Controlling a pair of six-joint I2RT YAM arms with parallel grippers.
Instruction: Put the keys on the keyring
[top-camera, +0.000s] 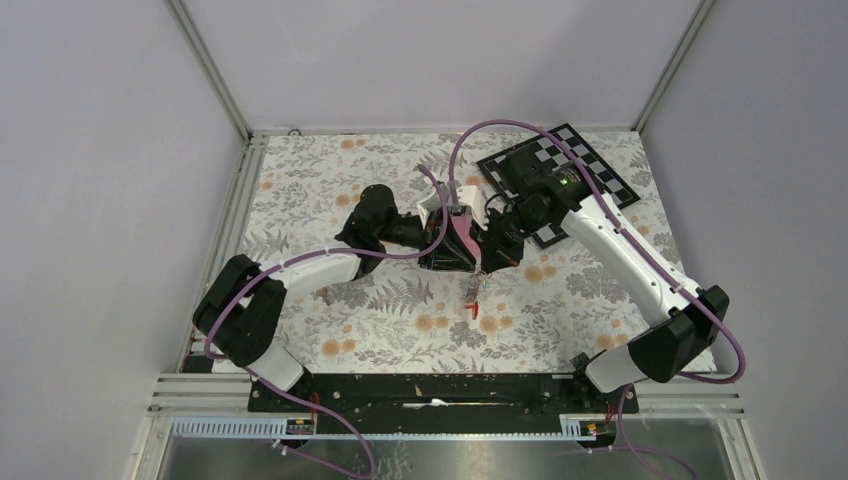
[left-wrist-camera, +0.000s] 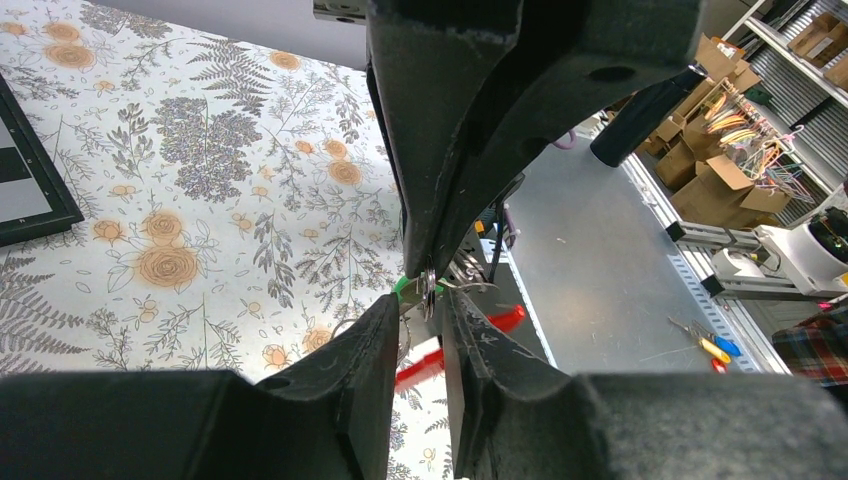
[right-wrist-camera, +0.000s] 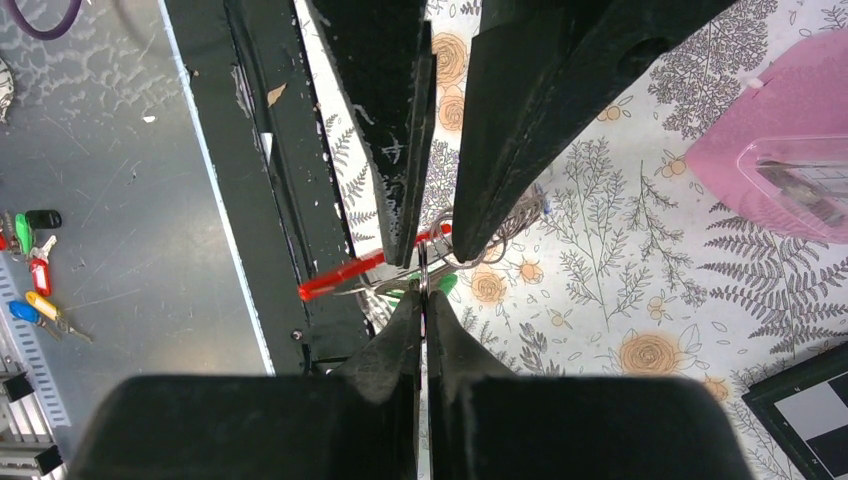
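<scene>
the right claw is clenched on a thin metal keyring, held edge-on between its tips. the left claw meets it tip to tip, its jaws a little apart around the same ring; whether it grasps, one cannot tell. just behind the tips shows the red head of a key, above the flowered tabletop. a pink pouch lies near.

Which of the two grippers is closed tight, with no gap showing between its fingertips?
The right gripper: its tips meet on the metal keyring, while the left gripper shows a gap between its fingers.
</scene>
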